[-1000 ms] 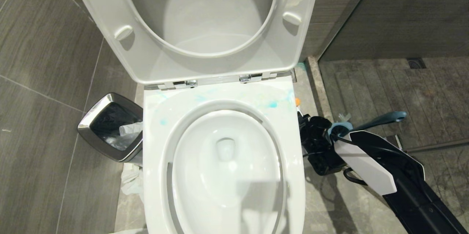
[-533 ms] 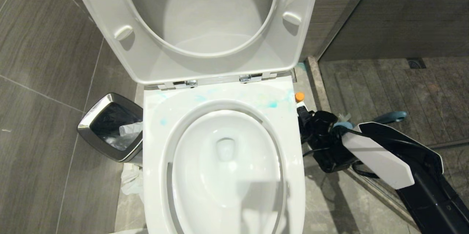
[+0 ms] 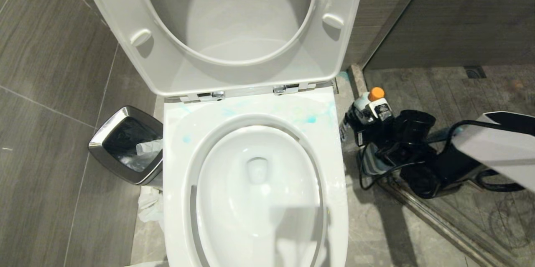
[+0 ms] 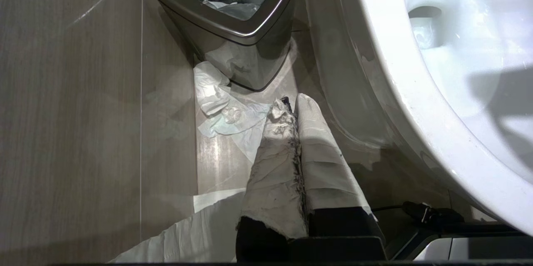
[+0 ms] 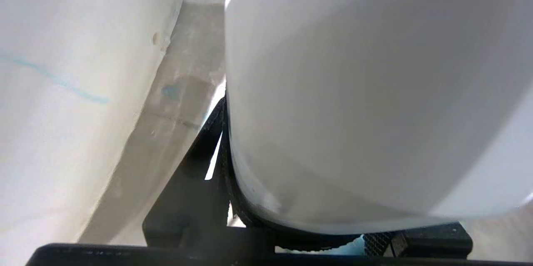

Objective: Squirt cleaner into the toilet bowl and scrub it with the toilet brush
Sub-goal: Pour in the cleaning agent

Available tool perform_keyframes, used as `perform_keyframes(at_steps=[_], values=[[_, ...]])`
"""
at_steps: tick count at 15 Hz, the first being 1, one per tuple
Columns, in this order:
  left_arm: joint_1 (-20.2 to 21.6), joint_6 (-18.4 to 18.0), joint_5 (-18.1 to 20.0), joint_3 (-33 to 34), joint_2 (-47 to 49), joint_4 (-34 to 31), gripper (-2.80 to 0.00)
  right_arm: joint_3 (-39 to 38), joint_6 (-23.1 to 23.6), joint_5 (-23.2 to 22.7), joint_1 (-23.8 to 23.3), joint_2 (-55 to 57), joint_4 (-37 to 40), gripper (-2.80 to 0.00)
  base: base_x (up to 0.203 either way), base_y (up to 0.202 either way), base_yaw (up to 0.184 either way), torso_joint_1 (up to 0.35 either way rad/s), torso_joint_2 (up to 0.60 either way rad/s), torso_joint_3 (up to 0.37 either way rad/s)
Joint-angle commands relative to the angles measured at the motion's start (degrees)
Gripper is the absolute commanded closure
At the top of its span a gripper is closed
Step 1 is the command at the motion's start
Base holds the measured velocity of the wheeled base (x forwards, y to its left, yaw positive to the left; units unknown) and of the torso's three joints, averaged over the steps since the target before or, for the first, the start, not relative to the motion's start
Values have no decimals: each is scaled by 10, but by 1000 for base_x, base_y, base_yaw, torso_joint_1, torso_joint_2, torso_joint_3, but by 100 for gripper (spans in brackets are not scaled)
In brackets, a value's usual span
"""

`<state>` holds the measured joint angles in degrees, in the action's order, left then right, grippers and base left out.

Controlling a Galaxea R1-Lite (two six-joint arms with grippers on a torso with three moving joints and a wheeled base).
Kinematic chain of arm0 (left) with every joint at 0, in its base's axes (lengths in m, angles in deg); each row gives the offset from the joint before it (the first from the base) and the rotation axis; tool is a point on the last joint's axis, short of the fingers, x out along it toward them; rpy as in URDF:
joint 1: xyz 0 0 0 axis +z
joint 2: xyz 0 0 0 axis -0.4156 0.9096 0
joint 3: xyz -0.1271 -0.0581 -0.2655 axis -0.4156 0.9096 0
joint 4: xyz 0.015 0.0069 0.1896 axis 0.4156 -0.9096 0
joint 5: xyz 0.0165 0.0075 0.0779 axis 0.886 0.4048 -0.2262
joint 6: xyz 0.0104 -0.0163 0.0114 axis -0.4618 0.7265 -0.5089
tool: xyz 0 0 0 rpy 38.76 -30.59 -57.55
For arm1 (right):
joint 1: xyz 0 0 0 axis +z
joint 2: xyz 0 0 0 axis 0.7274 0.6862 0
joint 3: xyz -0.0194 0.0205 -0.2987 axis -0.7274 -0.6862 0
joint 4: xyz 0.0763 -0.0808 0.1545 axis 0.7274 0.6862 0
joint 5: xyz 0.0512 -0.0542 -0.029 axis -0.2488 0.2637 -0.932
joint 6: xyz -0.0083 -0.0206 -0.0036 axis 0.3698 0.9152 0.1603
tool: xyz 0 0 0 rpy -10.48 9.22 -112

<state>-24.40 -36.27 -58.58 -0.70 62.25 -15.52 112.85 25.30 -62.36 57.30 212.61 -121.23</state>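
Observation:
The white toilet bowl (image 3: 175, 154) stands open, its seat and lid (image 3: 125, 20) tilted up. Turquoise cleaner (image 3: 310, 119) is smeared on the back of the rim. My right gripper (image 3: 373, 128) hovers right of the bowl, shut on a white cleaner bottle (image 3: 364, 106) with an orange cap (image 3: 376, 93). That bottle (image 5: 354, 91) fills the right wrist view between the black fingers (image 5: 195, 162). A striped holder (image 3: 370, 164) peeks out under the gripper; the toilet brush handle is hidden behind the arm. My left gripper (image 4: 289, 105) hangs shut and empty beside the bowl's outer wall (image 4: 399, 91).
A steel-rimmed waste bin (image 3: 125, 141) stands left of the bowl, with crumpled tissue (image 3: 150, 208) on the floor below it. The same bin (image 4: 233, 28) and tissue (image 4: 220, 108) lie ahead of the left gripper. A shower threshold rail (image 3: 430, 217) runs along the right floor.
My right arm has lifted the bottle up and back, away from the bowl's side. The orange cap now shows fully, and the arm covers the brush handle seen earlier.

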Motion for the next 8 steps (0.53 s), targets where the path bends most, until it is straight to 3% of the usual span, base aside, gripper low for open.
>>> perform_keyframes(at_steps=[1,5,8], values=[[0,0,0,0,1,0,0,-90,-8,-1,-2,-144,-6,0,0,0,0,0,0,0],[0,0,0,0,1,0,0,-173,-22,-1,-2,-277,-1,0,0,0,0,0,0,0],[0,0,0,0,1,0,0,-194,-17,-1,3,-375,47,0,0,0,0,0,0,0]])
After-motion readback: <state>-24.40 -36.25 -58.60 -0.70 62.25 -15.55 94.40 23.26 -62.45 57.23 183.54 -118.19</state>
